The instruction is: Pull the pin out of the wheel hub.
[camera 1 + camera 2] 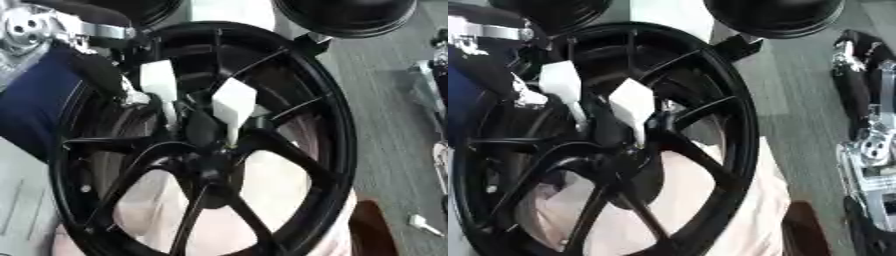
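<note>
Filling both views, the black wheel [206, 145] stands nearest, its spokes meeting at the hub [210, 162]. From upper left the left robot hand [188, 97] reaches into the spokes, its white-tipped fingers [234, 102] pointing down at the hub; whether they grip the pin I cannot tell, and the pin itself is not distinguishable. Probably the reach-and-grasp step; next comes closing on the pin and drawing it straight out. Both views show the right arm [868, 150] at the edge, its hand partly seen.

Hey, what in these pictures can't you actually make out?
- Pin: hidden in both views behind the left hand over the wheel hub.
- Left hand's grip: where its fingertips meet the dark hub is unclear.
- Right hand: cut off by the edge; only the arm and black fingers show in the right eye view.
- Wheel: bottom rim cropped.
</note>
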